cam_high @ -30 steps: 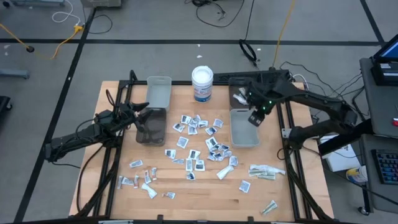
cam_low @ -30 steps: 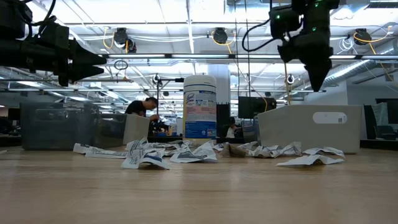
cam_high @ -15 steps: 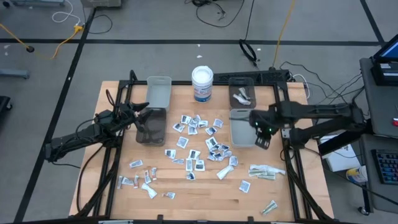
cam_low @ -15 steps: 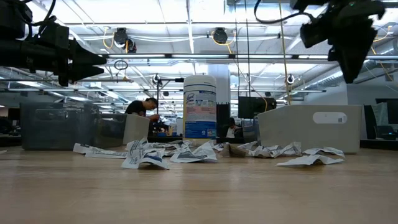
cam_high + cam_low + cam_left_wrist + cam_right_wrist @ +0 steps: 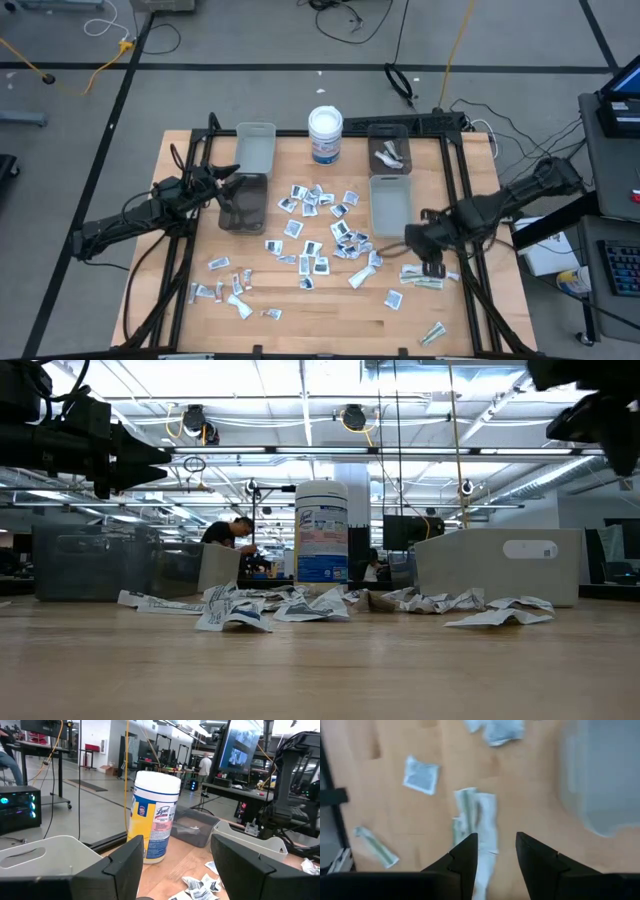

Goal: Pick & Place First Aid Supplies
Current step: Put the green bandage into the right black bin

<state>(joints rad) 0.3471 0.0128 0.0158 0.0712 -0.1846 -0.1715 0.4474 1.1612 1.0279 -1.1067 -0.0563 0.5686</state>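
Hovering right tool (image 5: 432, 268) | jaws parted, empty | pale sachets (image 5: 424, 277) directly below

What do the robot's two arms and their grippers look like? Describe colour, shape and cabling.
Both arms are dark, slim and jointed. The left gripper has two broad, flat black fingers. The right gripper has matching black, tapered fingers. Dark cables trail from the right arm off the wooden table's edge.

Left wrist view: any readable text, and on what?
"Lysol": blue and yellow label of the white tub.
Smaller print under it on the label: too blurred to read.
Packets on the table: dark print, too small to read.
Monitor behind: picture only, no legible text.
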